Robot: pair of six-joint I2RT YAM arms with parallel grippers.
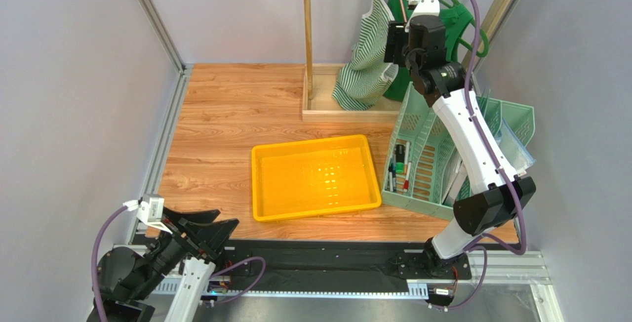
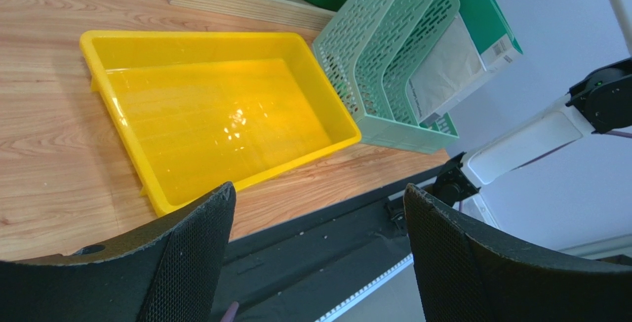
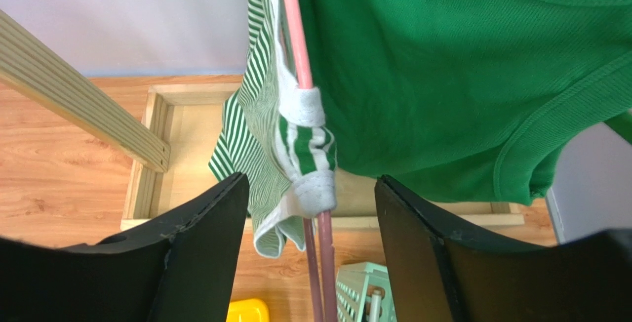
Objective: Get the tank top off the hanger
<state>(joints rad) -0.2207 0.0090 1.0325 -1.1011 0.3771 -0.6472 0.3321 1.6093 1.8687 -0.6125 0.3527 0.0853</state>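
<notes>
1. 0 steps of removal done, judging by the layout: striped tank top (image 1: 363,55) not yet off the pink hanger (image 3: 293,33), up at the far right of the table, hem drooping toward the wooden base (image 1: 349,115).
2. Up at hanger height: right gripper (image 3: 308,211), spread wide and gripping nothing, with the bunched strap (image 3: 304,107) on the hanger's arm just beyond the gap, not pinched.
3. Raised well above the table at the near left edge: left gripper (image 2: 319,211), likewise released and holding nothing, well apart from the tank top.
4. Left to do, by estimate: nearly all of it. Pinch the strap, slide it off the hanger's arm, free the other shoulder, draw the tank top clear.
5. Hard to make out:
   - hanger's hook cut off at the top of the overhead view;
   - part of the tank top hidden behind the right arm (image 1: 475,137);
   - plain green garment (image 3: 445,77) just beside, touching or apart impossible to tell;
   - which of the 2 garments is meant not certain, though the right gripper faces the striped one.
</notes>
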